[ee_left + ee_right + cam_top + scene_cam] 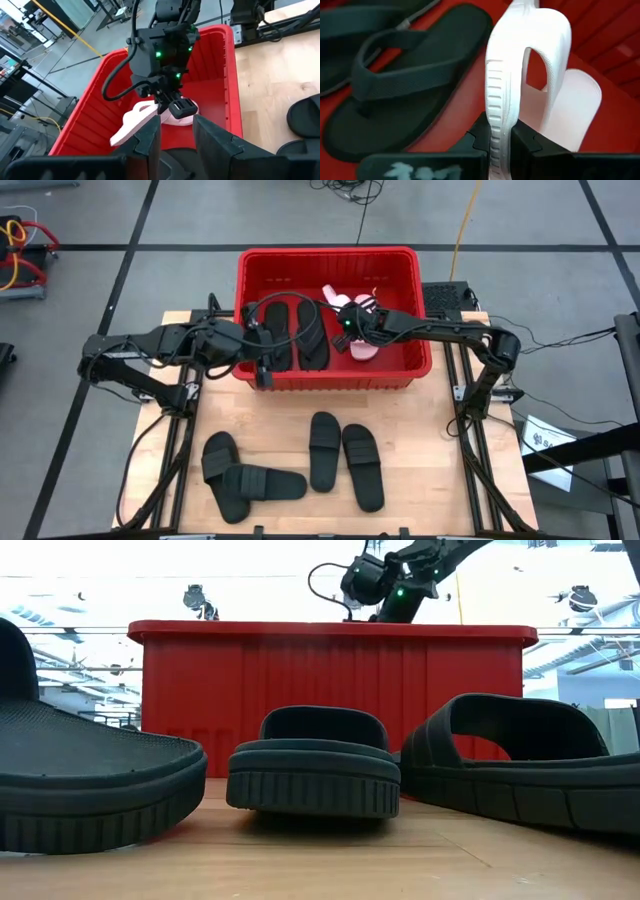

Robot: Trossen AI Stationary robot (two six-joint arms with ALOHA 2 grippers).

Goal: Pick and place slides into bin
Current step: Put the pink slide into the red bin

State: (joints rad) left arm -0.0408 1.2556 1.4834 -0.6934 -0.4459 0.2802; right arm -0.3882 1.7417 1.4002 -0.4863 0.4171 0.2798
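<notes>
Wooden bench (420,470) carried the red bin (330,375) along its far edge, where the right tool (500,145) pinched a pink slide (520,60) edgewise over the bin floor, ready to drop; left tool (175,137) hovered unclenched, empty, above it.

A robotics lab or test workshop, not a home. The wooden table (420,480) is a rig bench: metal frame rails (470,450) run along its left and right edges, with a dark arm mounted at each. Around it lies a grey floor (560,280) marked with black tape lines (400,247), loose cables (345,190) and a yellow cord (463,225) trailing beyond the far edge. The left wrist view shows more benches and equipment (255,12) in a big open hall.
</notes>
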